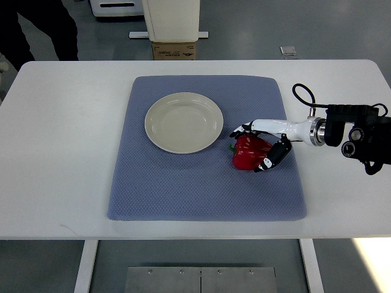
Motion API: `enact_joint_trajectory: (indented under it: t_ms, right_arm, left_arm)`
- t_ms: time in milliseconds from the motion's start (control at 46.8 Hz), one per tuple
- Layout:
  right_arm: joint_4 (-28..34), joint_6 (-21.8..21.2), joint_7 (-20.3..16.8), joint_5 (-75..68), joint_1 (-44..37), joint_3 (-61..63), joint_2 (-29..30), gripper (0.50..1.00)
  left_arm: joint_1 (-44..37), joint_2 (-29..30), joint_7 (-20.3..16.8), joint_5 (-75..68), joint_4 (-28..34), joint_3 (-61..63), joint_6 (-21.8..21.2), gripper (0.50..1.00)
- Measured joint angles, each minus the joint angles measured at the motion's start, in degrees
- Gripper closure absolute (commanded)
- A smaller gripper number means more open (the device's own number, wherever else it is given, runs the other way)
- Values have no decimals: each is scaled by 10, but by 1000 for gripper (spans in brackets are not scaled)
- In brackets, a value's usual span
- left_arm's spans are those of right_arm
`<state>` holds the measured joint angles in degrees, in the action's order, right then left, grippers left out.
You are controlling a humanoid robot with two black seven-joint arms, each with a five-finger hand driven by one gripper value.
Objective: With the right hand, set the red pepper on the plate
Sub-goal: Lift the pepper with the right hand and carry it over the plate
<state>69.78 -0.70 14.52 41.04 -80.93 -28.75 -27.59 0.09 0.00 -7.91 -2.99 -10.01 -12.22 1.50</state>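
A red pepper [247,152] with a green stem lies on the blue-grey mat [183,183], just right of the cream plate [183,122]. The plate holds nothing. My right hand [259,146] reaches in from the right edge and its white and black fingers [278,154] wrap around the pepper's right side, with other fingertips over its top. The pepper still rests on the mat. No left arm shows.
The mat lies on a white table [55,152]. Beyond the far edge stand a white machine base and a cardboard box [174,50]. A person in dark clothes [36,27] stands at the far left corner.
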Motion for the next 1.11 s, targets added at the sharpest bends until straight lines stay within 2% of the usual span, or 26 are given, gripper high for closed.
enact_joint_trajectory:
  t_ms: [107,363,555,875,1110]
  right_arm:
    - [-3,0,0,0,2,-1,0,672]
    - [-12,0,-1,0,4,-2,0,818]
    - [-17,-1,-1,0,3,-2,-1,996]
    - [-25,-2,-10,-9,-27,26,-1,1000]
    - [-52,-7,-28,-16,-30,70,33,1000]
  left_arm:
    - [0,0,0,0,0,0,0,500]
    - [0,0,0,0,0,0,0,500]
    - [0,0,0,0,0,0,0,500]
    - [0,0,0,0,0,0,0,500]
    - [0,0,0,0,0,0,0,500]
